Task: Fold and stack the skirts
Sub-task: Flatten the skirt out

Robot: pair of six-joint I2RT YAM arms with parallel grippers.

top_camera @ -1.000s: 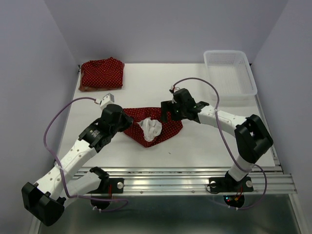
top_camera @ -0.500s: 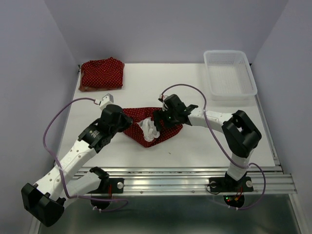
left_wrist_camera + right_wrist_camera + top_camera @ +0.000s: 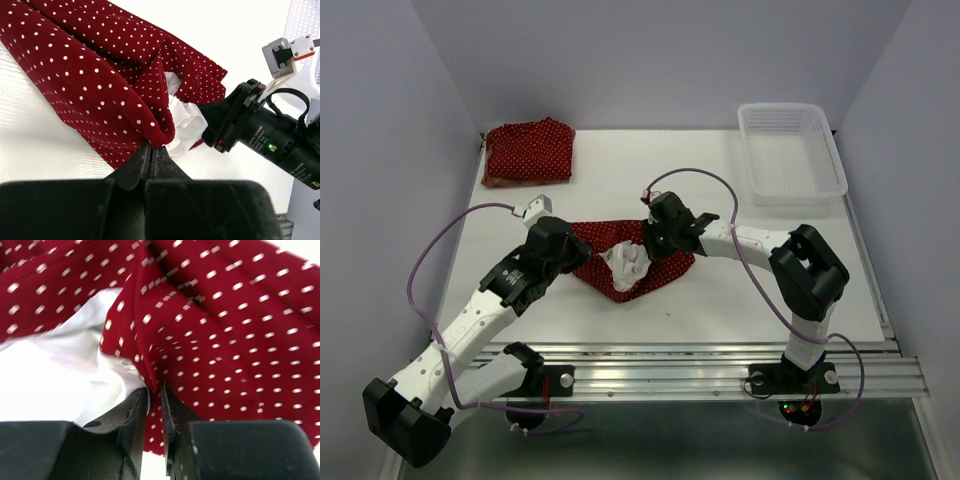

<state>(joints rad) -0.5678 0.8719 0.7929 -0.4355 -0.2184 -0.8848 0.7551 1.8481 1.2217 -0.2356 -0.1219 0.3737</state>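
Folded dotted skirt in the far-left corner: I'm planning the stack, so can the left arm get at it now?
Probably not yet: the left arm's jaws are shut on the middle skirt. Once it lets go, the bare table between looks free up to the folded skirt.

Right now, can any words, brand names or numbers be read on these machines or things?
Nothing legible.
Small white print on the right arm's black wrist housing: too blurred to read.
Faint white marks on the left arm's black housing: too small to read.
Dark red white-dotted cloth skirt, white plastic mesh basket: no writing visible.
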